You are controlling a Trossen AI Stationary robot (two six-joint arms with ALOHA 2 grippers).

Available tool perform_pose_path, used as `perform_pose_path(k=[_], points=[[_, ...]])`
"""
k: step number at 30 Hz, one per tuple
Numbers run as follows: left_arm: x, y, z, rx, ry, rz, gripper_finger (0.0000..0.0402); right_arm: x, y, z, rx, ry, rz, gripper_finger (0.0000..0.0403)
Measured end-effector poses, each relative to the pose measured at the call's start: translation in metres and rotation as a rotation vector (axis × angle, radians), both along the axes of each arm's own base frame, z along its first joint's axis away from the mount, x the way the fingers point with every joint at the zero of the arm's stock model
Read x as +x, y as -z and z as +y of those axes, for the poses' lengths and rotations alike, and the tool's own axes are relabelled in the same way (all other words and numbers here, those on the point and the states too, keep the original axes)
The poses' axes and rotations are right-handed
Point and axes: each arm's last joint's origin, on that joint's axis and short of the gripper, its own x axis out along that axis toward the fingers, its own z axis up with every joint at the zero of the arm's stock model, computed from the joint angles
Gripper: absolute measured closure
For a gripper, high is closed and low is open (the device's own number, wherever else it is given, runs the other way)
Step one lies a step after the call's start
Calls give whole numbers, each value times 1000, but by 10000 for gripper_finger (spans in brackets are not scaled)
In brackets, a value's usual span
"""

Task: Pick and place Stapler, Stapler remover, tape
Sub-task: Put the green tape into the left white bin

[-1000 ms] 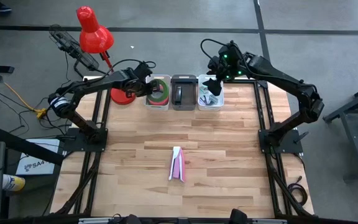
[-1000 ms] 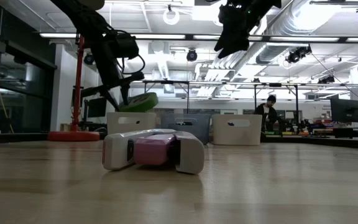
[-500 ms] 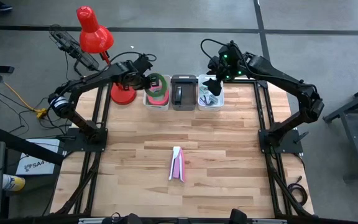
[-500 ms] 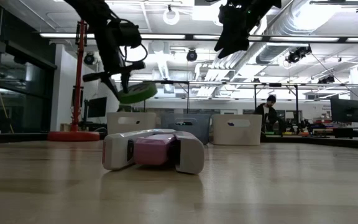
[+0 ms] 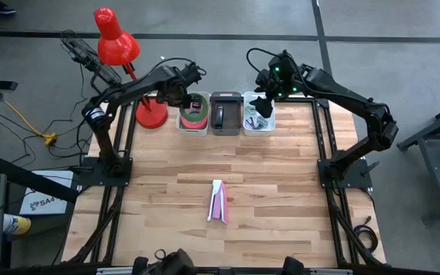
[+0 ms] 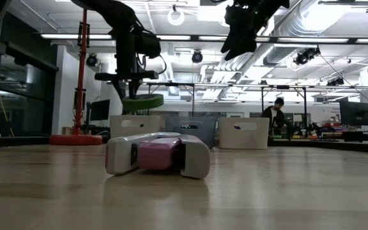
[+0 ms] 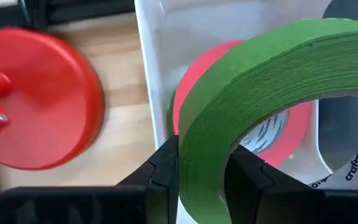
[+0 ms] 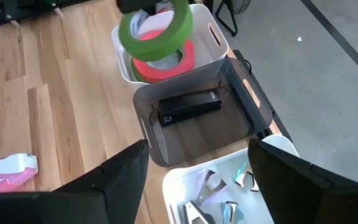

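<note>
While the left hand (image 7: 201, 171) stays clamped on the rim of a green tape roll (image 7: 260, 93) above the white bin (image 5: 192, 124), a pink roll (image 8: 166, 62) lies inside it; the right hand (image 8: 197, 180) hovers with fingers apart over the bin of staple removers (image 8: 216, 193)

Around my pale wooden plank bench (image 5: 266, 191) runs grey concrete floor (image 5: 205, 19). A red desk lamp (image 5: 117, 42) stands at the corner. Beyond, long ceiling strip lights (image 6: 190, 38) glow above white ducts (image 6: 318, 25), a person (image 6: 275, 115) among desks.
</note>
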Motion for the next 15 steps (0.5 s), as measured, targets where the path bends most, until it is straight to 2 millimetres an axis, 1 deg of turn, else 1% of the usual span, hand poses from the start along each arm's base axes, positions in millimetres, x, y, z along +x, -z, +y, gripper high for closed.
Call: perform_pose_path(k=[8, 13, 15], points=[[15, -7, 14, -8, 71, 49, 319, 0, 0, 0, 1, 0, 2, 136], [22, 5, 20, -40, 139, 110, 319, 0, 0, 0, 0, -1, 2, 136], [23, 9, 21, -48, 195, 133, 319, 0, 0, 0, 1, -2, 3, 136]])
